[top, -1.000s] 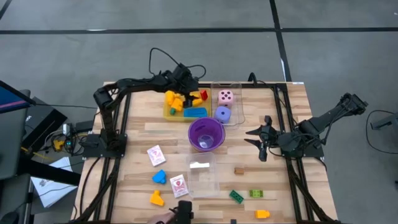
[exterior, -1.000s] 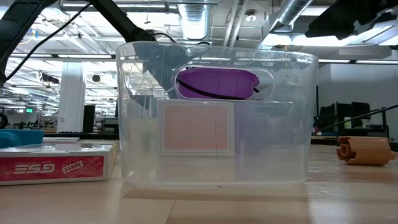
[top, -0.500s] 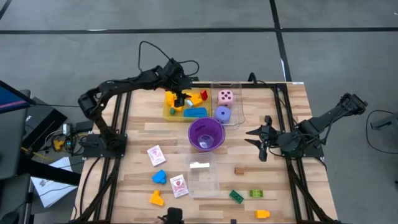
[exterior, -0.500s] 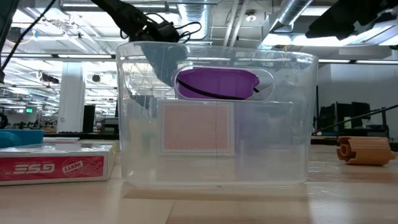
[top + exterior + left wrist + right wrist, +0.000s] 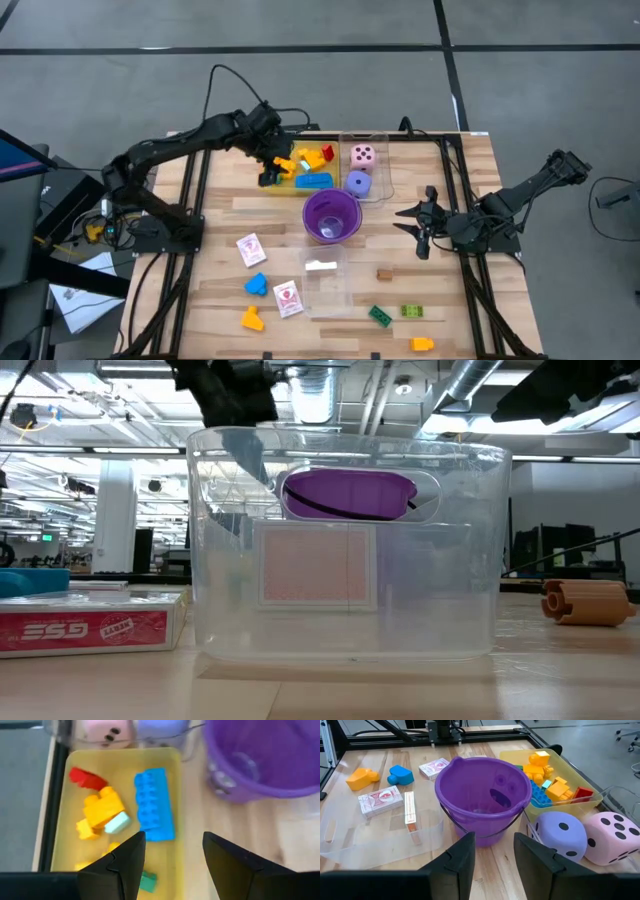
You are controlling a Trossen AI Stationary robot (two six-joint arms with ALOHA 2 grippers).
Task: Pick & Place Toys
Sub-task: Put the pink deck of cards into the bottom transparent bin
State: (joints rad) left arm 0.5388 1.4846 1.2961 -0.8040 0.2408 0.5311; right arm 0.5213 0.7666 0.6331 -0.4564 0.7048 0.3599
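My left gripper [image 5: 270,176] [image 5: 172,840] hangs open above the left end of the yellow tray [image 5: 270,186]; nothing is between its fingers. In that tray lie a blue brick [image 5: 154,811], yellow bricks [image 5: 101,809], a red brick [image 5: 87,778] and a small green piece [image 5: 147,882]. A pink die [image 5: 363,155] and a purple die [image 5: 357,183] sit in a clear tray beside it. On the near half of the table lie two white-red cards [image 5: 250,249] [image 5: 287,298] and loose bricks [image 5: 257,285] [image 5: 251,319] [image 5: 379,316] [image 5: 422,343]. My right gripper [image 5: 420,226] [image 5: 494,842] waits open at the right, pointing at the purple cup [image 5: 331,216].
A second clear tray [image 5: 325,280] [image 5: 340,540] stands near the front edge with a card [image 5: 315,565] inside it. A brown piece [image 5: 384,274] lies to its right. The purple cup stands mid-table between the two arms. Black frame rails [image 5: 196,200] run along both table sides.
My left gripper has risen from over the yellow tray's far part and drawn back toward the table's left and near edges, tipping up a little. Its fingers stay apart. My right arm has kept still.
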